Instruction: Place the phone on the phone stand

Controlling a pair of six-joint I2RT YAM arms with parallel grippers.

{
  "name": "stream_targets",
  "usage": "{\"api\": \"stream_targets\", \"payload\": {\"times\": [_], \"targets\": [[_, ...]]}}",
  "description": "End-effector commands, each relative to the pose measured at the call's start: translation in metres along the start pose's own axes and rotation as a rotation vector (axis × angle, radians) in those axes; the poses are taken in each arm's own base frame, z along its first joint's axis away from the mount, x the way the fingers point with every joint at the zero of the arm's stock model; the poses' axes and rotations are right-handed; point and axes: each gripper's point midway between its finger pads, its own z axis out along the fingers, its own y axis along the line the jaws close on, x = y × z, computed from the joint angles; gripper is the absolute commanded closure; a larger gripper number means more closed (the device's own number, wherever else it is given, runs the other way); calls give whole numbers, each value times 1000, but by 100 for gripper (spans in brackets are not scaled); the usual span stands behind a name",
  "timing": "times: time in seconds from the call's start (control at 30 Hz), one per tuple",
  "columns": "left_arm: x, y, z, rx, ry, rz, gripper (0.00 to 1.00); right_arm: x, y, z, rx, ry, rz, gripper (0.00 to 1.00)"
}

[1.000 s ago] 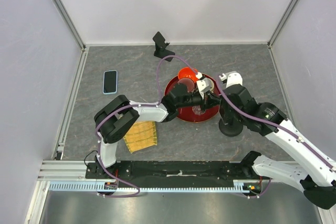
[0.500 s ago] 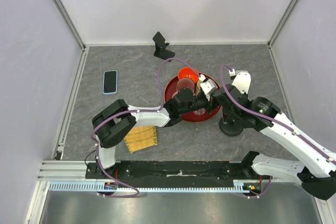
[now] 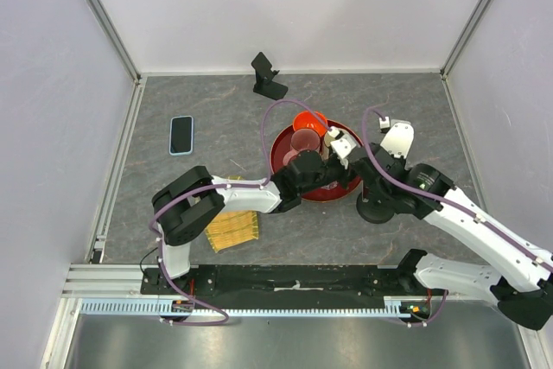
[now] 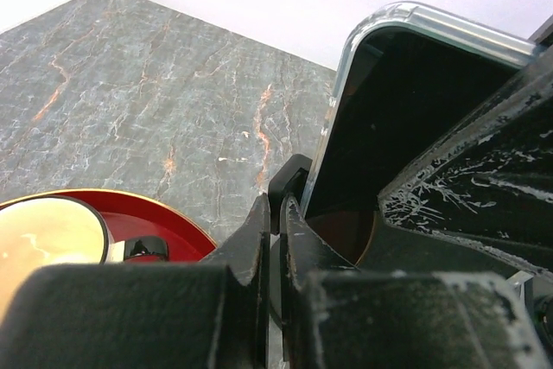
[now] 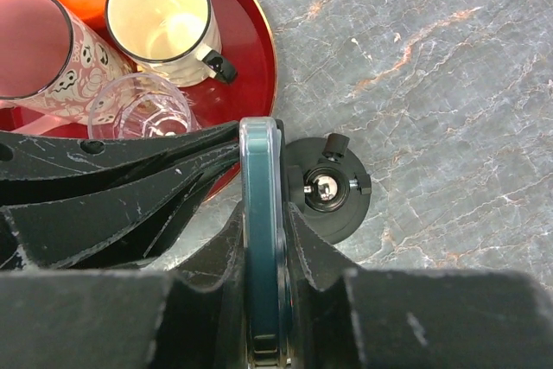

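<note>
Nearest you: your right claw, clamped on the phone, held edge-up, presumably for lowering onto the round black stand just beside it. Left claw: pinched on a small black part, likely steadying the phone. Beyond: red tray. Farthest, on the table: second phone, angled stand.

A grey marbled table with thin rust-coloured veins fills the middle of the overhead view. Plain white walls enclose it on three sides: a back wall, a left wall and a right wall. Slim aluminium posts run up the two back corners. A metal track lines the table's left edge, and an aluminium rail crosses its near edge. The light is soft and even, with faint shadows.
</note>
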Motion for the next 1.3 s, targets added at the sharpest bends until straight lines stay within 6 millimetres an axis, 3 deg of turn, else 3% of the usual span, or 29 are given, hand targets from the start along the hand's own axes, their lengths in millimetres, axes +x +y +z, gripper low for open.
{"api": "stream_targets", "payload": {"times": [0.0,0.07,0.1,0.17,0.37,0.57,0.77,0.9,1.07,1.27], "targets": [[-49,29,-10,-115,-89,51,97,-22,-57,-7,177,-132,-111,100],[-48,27,-13,-107,-81,34,87,-19,-49,-7,131,-112,-113,100],[-51,25,-15,-101,-88,16,71,-18,-48,-6,126,-103,-115,100],[-55,25,-20,-116,-89,-4,61,-14,-44,-4,124,-83,-135,99],[-75,34,-47,-187,-174,-22,46,-12,-37,-3,97,-60,-157,88],[-77,27,-53,-148,-186,-29,45,-12,-35,-2,86,-56,-174,87],[-73,28,-57,-144,-212,-15,45,-19,-37,-14,61,-49,-168,49],[-65,25,-51,-97,-199,-38,45,-19,-42,-24,40,-29,-141,39],[-55,-7,-34,153,-139,-72,45,-21,-55,-36,44,-23,-103,26],[-38,-34,-22,371,-73,-101,50,-16,-76,-45,115,5,-63,25]]}}
